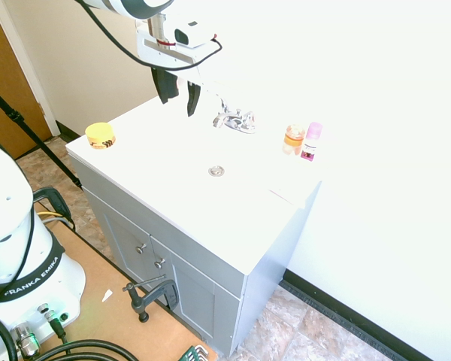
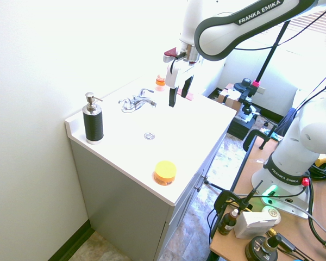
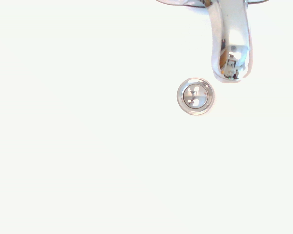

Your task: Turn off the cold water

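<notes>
Gray vanity [image 1: 165, 233] with white countertop [image 1: 180, 180] against a pale wall. First exterior view: gripper [image 1: 179, 107] above the counter, fingers apart, nothing between them; cold tap handle [image 1: 249, 120] on the faucet's right, by the orange-labelled bottle [image 1: 294, 140]. Second exterior view: same handle at the faucet's right, gripper clear of it; soap dispenser [image 2: 93, 119] on the other side. Wrist view: chrome spout [image 3: 232, 44] beside drain [image 3: 196, 96].

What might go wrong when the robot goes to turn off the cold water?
The tool might bump the spout, since it hangs above the counter close to the faucet. It could also push the wrong handle, because two sit near each other. It might knock the orange-banded jar too.
</notes>
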Robot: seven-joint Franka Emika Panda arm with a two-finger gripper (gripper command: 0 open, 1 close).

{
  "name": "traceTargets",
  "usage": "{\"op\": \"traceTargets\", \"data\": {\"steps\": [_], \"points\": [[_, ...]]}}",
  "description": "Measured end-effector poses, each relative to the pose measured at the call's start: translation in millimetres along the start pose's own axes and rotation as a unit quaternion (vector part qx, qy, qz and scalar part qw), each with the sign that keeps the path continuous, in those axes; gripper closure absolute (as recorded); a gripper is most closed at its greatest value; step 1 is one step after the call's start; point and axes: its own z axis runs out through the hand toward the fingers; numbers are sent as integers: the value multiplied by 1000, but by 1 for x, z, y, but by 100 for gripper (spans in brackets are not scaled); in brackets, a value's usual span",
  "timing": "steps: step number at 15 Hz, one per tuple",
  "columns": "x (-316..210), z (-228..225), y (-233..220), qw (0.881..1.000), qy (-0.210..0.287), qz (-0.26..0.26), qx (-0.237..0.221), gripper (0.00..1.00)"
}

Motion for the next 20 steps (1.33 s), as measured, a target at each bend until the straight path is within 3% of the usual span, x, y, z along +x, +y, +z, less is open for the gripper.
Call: {"op": "traceTargets", "data": {"steps": [7, 13, 20], "points": [[41, 28, -17, 998, 42, 44, 17, 0], [119, 44, -49, 994, 86, 66, -3, 0], [157, 79, -52, 993, 89, 76, -30, 0]]}}
